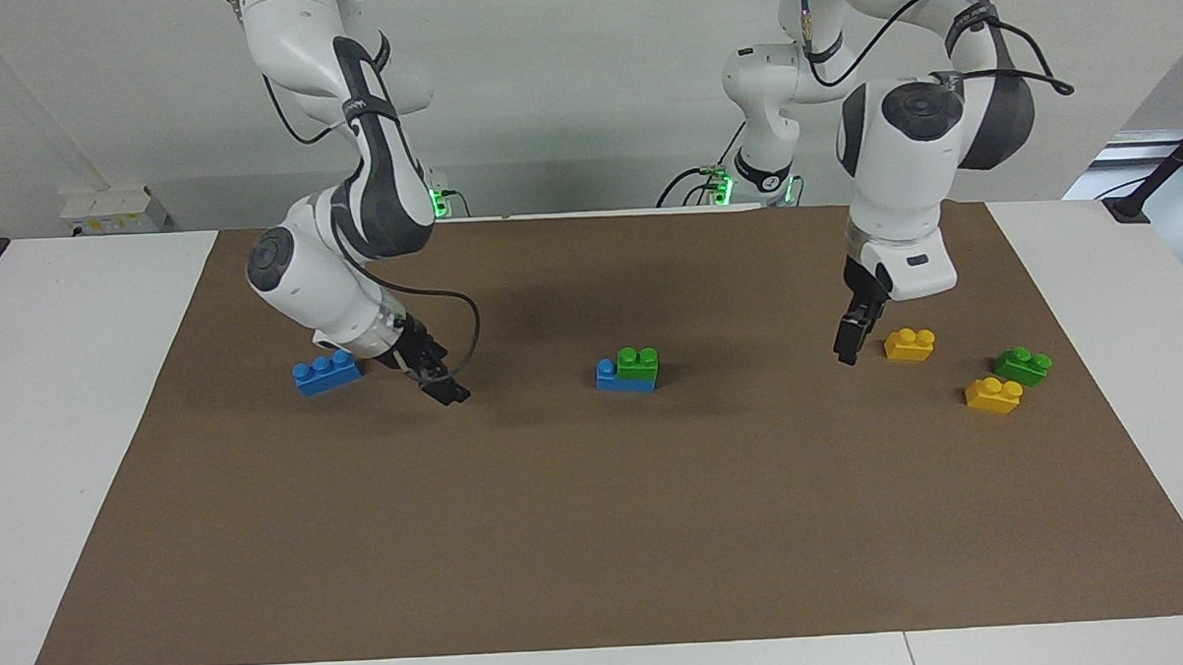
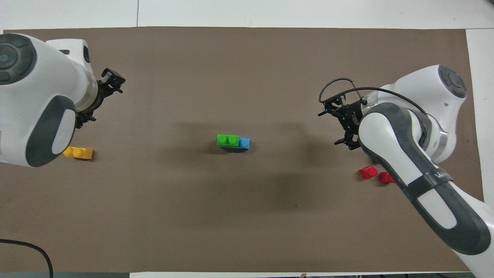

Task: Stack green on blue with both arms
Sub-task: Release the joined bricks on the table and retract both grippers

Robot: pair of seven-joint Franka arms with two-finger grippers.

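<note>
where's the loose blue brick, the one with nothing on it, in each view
Facing view: the loose blue three-stud brick lies on the brown mat toward the right arm's end, beside the right gripper.
Overhead view: not visible; the right arm covers that spot, with two red bricks showing at its edge.
Shared landmark: the green brick stacked on a blue brick at the mat's middle.

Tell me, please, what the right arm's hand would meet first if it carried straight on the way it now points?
Most likely the bare brown mat. The right hand tilts down and toward the table's middle, with nothing close under its tip. The green-on-blue stack lies further toward the middle, and the hand looks aimed too steeply to reach it, though depth is uncertain.
</note>
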